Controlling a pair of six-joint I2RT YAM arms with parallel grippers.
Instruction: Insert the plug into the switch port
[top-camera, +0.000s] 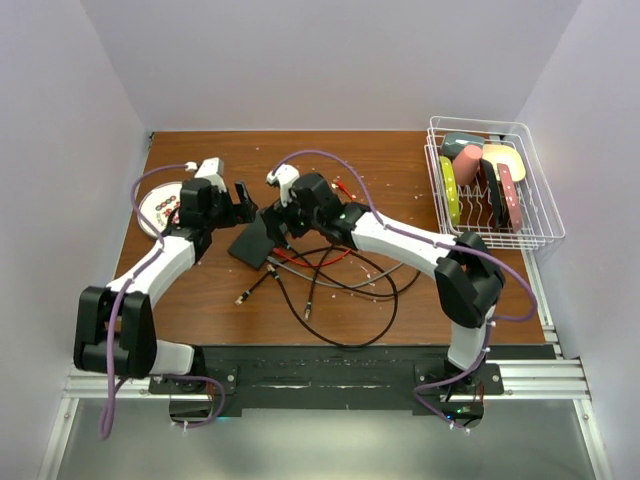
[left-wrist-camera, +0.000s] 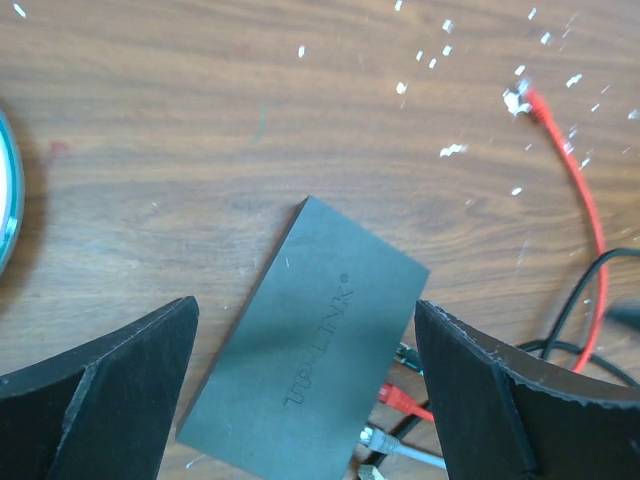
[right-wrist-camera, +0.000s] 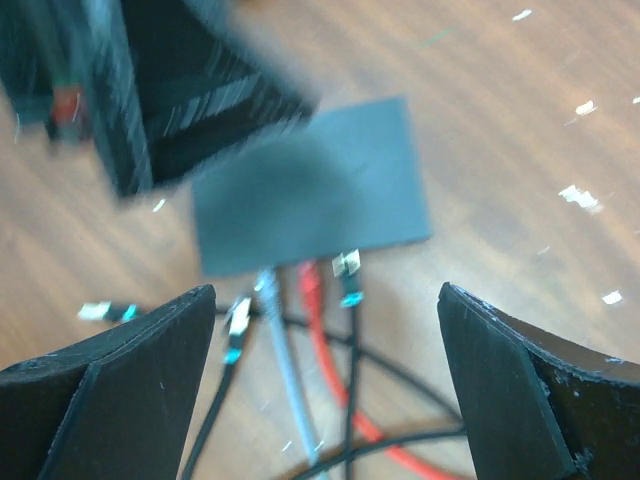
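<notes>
Switch (left-wrist-camera: 310, 350) untouched; left pincer (left-wrist-camera: 304, 302) and right pincer (right-wrist-camera: 326, 289) gape wide, empty.

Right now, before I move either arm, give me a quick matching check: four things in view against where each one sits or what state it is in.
Things:
1. black switch box
2. white wire basket
3. round plate
4. right gripper

Places or states:
A. far right corner
B. left edge of the table
C. open, holding nothing
D. middle of the table

Pairs: 1-D, 2-A, 3-B, 4-C
</notes>
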